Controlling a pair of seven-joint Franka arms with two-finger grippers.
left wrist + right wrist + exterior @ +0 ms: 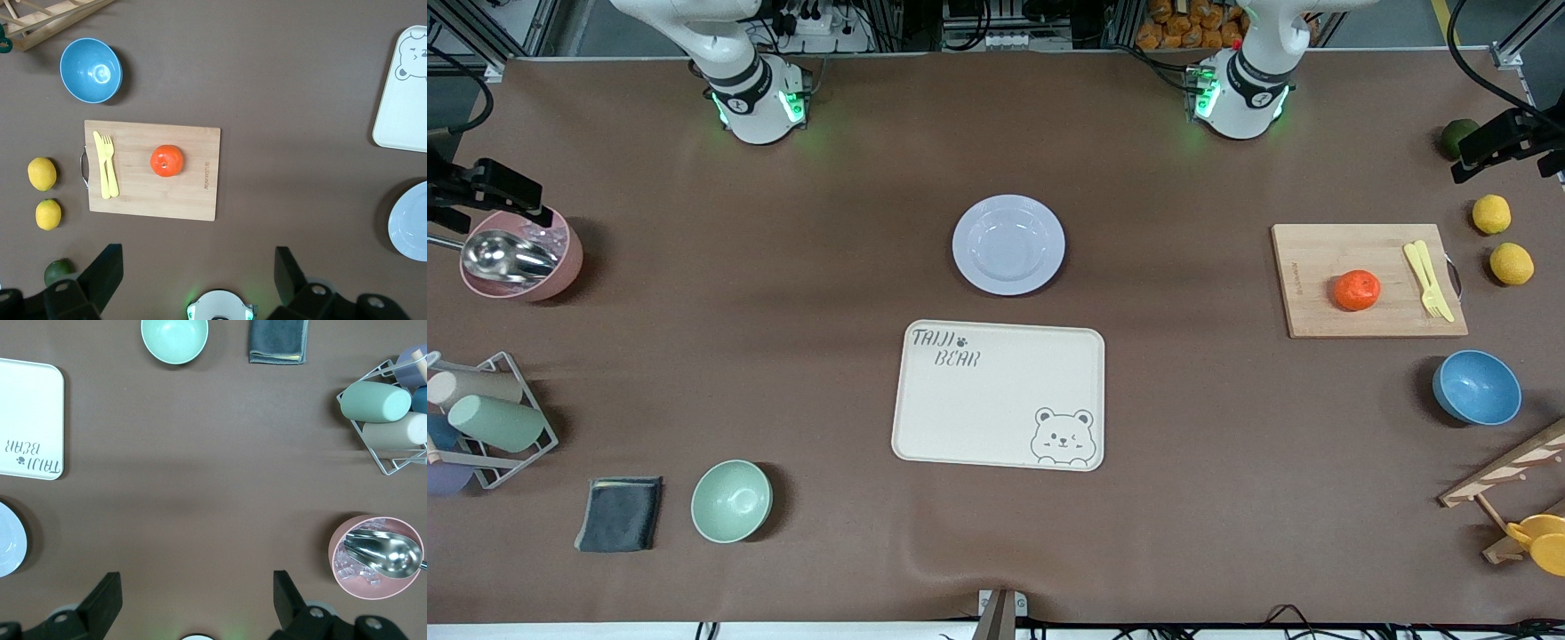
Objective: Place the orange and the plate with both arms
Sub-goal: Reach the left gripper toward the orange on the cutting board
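Resting on a wooden cutting board (1368, 281) toward the left arm's end of the table, the orange (1357, 290) sits round with no long axis to speak of, its dimpled stem end facing up; a pair of yellow plastic utensils (1428, 279) lies on the same board beside it, apart from the fruit. The plate (1008, 244) lies flat and upright on the brown tablecloth near the table's middle, rim up, round and so pointing no particular way, just farther from the front camera than the cream tray (999, 394) printed with a bear. Both arms wait high up near their bases. The left gripper (197, 277) hangs over the bare cloth beside the cutting board, its fingers (103, 273) spread wide with nothing between them. The right gripper (197, 597) hangs over bare cloth toward the right arm's end, near the pink bowl (373, 557) holding a metal scoop, fingers likewise spread wide and empty.
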